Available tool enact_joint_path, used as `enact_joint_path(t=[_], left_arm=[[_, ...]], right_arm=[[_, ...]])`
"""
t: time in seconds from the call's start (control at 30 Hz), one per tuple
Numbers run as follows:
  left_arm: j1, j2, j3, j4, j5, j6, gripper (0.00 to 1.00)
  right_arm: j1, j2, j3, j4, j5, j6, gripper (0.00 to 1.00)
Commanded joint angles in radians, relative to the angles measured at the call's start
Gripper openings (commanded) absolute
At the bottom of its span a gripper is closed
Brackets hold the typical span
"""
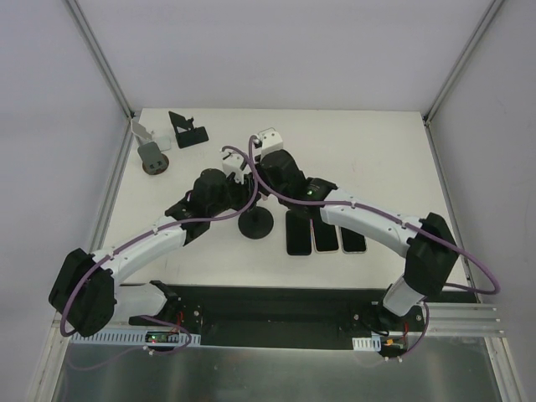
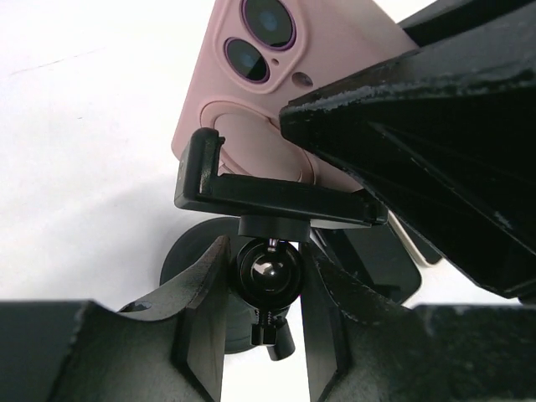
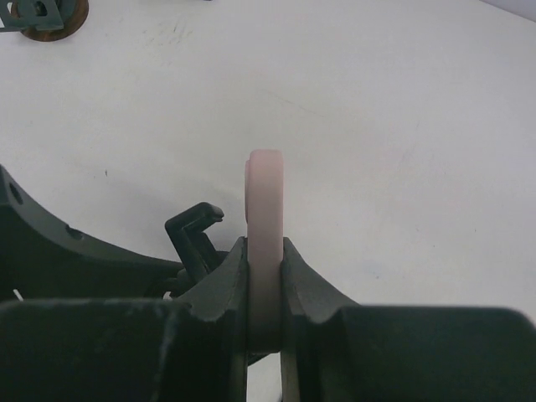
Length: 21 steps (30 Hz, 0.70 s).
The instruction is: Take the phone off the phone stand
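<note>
A pink phone (image 2: pixel 251 75) with two camera lenses sits in the black clamp (image 2: pixel 276 197) of a phone stand with a round black base (image 1: pixel 255 224) at the table's middle. My left gripper (image 2: pixel 266 270) is shut on the stand's ball joint (image 2: pixel 268 272) just under the clamp. My right gripper (image 3: pixel 265 251) is shut on the phone's edge (image 3: pixel 265 193), seen edge-on and upright, with a clamp arm (image 3: pixel 194 226) just to its left. In the top view both grippers meet above the base and hide the phone.
Three phones (image 1: pixel 325 234) lie side by side face up just right of the stand's base. Two other stands, a grey-brown one (image 1: pixel 153 155) and a black one (image 1: pixel 188 130), are at the far left corner. Frame posts edge the table.
</note>
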State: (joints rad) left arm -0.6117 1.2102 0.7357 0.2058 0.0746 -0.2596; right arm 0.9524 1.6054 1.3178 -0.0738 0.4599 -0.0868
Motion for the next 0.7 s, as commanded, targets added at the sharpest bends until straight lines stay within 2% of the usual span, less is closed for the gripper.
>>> enact_joint_path(t=[0.0,0.07,0.13,0.27,0.37,0.5,0.63,0.67], left_arm=[[0.003,-0.058,-0.027,-0.046,-0.170,-0.012,0.00],[0.003,-0.063,-0.027,-0.046,-0.173,-0.006,0.00],[0.003,-0.064,-0.027,-0.045,-0.164,0.002,0.00],[0.003,-0.051,-0.022,-0.045,-0.084,0.014,0.00],[0.003,-0.040,-0.016,-0.045,-0.042,0.025,0.00],[0.004,-0.054,-0.016,-0.060,-0.112,0.046,0.00],[0.084,-0.055,0.014,-0.104,-0.165,0.079,0.00],[0.151,-0.055,0.028,-0.105,-0.157,0.080,0.00]], right_arm=[[-0.076,0.013,0.096,0.003,0.206,-0.083,0.01],[-0.080,0.025,0.104,0.031,0.185,-0.085,0.01],[-0.087,0.019,0.080,0.130,0.137,-0.096,0.01],[-0.109,0.013,0.066,0.329,0.079,-0.110,0.01],[-0.121,0.022,0.090,0.416,0.077,-0.116,0.01],[-0.132,0.016,0.103,0.479,0.086,-0.159,0.01],[-0.153,-0.070,0.026,0.491,0.060,-0.198,0.01],[-0.155,-0.094,-0.038,0.499,0.054,-0.202,0.01]])
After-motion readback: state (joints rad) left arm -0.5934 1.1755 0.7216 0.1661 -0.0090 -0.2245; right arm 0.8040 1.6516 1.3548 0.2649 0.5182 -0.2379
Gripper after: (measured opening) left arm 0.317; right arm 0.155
